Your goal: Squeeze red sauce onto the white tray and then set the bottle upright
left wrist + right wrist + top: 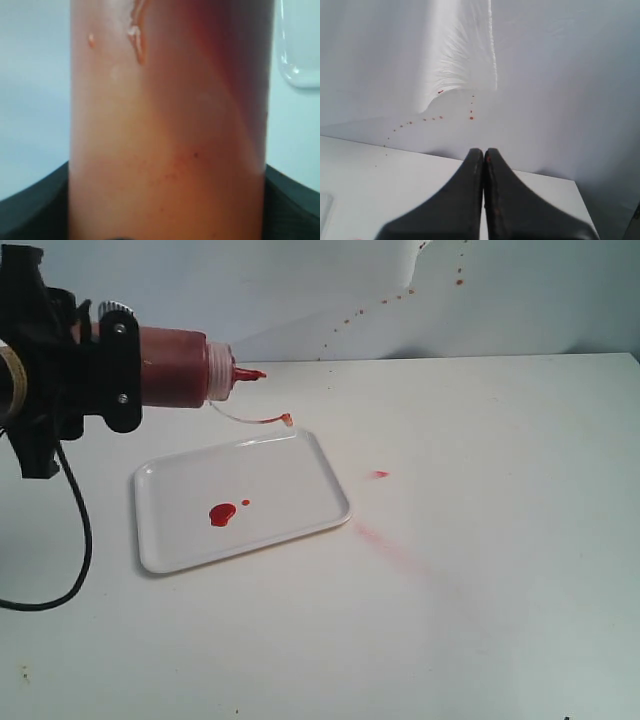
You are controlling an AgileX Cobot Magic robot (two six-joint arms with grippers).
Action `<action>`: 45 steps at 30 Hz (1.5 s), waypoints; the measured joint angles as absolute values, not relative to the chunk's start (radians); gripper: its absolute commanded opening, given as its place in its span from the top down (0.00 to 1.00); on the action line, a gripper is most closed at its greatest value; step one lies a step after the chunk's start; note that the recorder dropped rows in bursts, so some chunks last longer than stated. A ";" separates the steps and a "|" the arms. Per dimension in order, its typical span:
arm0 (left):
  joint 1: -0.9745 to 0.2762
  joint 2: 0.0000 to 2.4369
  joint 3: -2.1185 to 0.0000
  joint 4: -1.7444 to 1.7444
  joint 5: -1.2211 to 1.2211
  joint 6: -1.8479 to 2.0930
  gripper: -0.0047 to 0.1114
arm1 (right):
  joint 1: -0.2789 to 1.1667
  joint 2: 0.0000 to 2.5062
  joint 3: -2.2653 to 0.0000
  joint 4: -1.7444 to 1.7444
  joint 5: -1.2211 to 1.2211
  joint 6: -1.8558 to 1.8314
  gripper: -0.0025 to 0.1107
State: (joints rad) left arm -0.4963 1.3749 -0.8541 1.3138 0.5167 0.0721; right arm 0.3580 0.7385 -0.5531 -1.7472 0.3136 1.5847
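- The left end effector [122, 372] is clamped on the bottle [175, 365] and holds it clear of the bench [500, 590], lying roughly level, with the red nozzle [248, 373] pointing toward the right of the exterior view.
- In the left wrist view the bottle [170, 125] fills most of the frame, with a dark finger [30, 205] at each side of its body.
- The thin cap strap [250, 420] droops from the bottle's neck. Its tip hangs near the far rim of the white tray [300, 455]; whether it touches cannot be told.
- The white tray lies flat on the bench, turned at a slight angle, below and in front of the bottle. One rounded corner [300, 70] shows beside the bottle in the left wrist view.
- The red sauce [222, 514] sits as a round blob left of the tray's middle, well inside every rim. A tiny droplet [246, 502] lies just beside it.
- A pinkish smear [385, 540] starts just off the tray's right corner, with a red speck [379, 474] near it.
- Right of and in front of the tray the bench is a wide open surface.
- A black cable [80, 540] loops down over the bench's left part, near the tray's left edge.
- The right end effector [484, 165] has its jaws pressed together on nothing, above the bench and facing the spattered back wall [545, 75].
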 measured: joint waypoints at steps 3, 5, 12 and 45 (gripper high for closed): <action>-0.496 1.333 -0.809 1.293 0.479 0.000 0.96 | 0.358 0.738 -0.553 -1.747 0.314 1.603 0.98; -0.496 1.309 -0.779 1.287 0.437 -0.057 0.96 | 0.358 0.738 -0.553 -1.747 0.314 1.614 0.98; -0.407 1.234 -0.685 1.287 0.194 -0.255 0.96 | 0.358 0.738 -0.553 -1.747 0.304 1.653 0.98; 0.086 1.349 -0.373 0.867 -1.182 -0.635 0.96 | 0.359 0.738 -0.553 -1.747 0.041 1.678 0.98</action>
State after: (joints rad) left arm 0.0856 1.3492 -0.3725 0.8666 -1.1817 -0.6347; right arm 0.3588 0.7385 -0.5531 -1.7472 0.0406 1.6783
